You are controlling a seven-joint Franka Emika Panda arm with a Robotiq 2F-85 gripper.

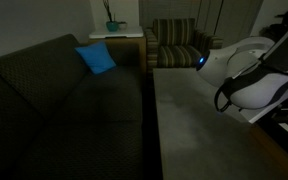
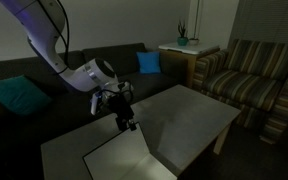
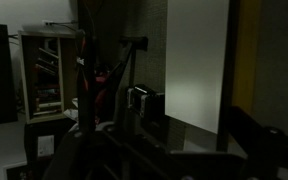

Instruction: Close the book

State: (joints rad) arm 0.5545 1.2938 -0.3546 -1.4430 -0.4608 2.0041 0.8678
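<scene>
The book [image 2: 124,160] stands open by the front corner of the table [image 2: 196,110] in an exterior view, pale against the grey top. My claw [image 2: 126,123] hangs over its far edge; released or clenched, I cannot tell.

You are working in dim light in all three views. In an exterior view the sofa [image 1: 54,110] sinks almost to black from 7 to 10 o'clock, while the arm's white shell [image 1: 259,85] at 3 o'clock is the brightest patch, slightly blurred. In an exterior view the book [image 2: 119,160] at 6 o'clock shows pale against the darker counter [image 2: 194,115]. Your wrist view is darkest: a pale panel [image 3: 196,65] glows at 1 o'clock, and the foreground is black, unfocused silhouettes
</scene>
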